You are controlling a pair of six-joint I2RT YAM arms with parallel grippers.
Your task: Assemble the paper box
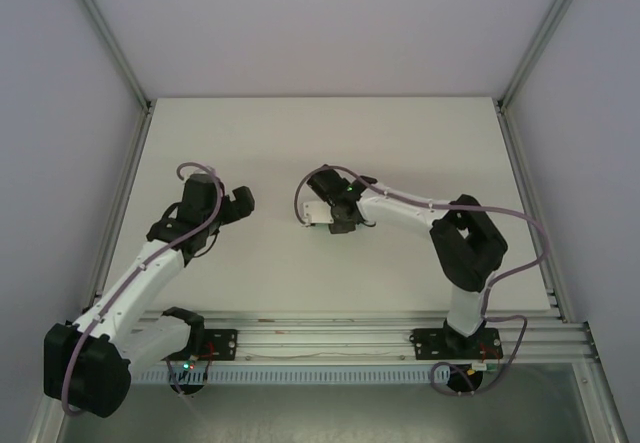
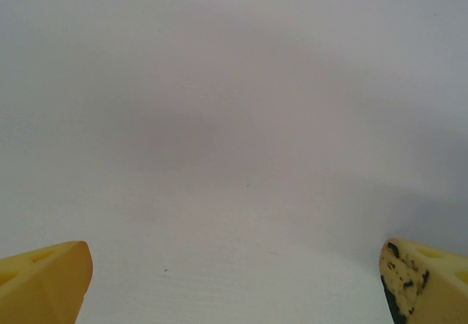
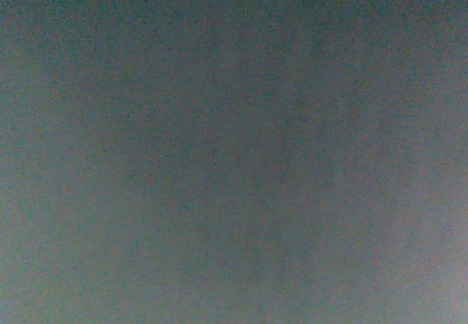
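Right gripper [image 1: 335, 218] low over the middle of the table [image 1: 420, 143], dark head pointing toward the left edge, arm reaching in from its base at the near edge, right side. Cannot tell from above how wide the jaws stand, nor whether anything is clamped: tips hidden under the head.

Box [image 1: 313, 213] right at that gripper, poking out from under its left side as a small pale piece with a green sliver on its near edge. Touching the head or just beneath it; contact not clear. Mid-table, well apart from every edge. Through the right wrist camera, box [image 3: 234, 148] as a dull teal-grey surface hard against the lens, blurred, with no edge, flap or crease to be made out.

Left gripper [image 2: 234, 295] spread wide, holding nothing. Yellow fingertips [image 2: 44, 284] at the two bottom corners of its wrist view, the right-hand one scuffed with black marks, bare white table between and ahead. From above, between the left edge and mid-table, pointing right toward the box, apart from it, open table between the two heads.

Both arm bases on the rail [image 1: 330, 338] along the near edge.
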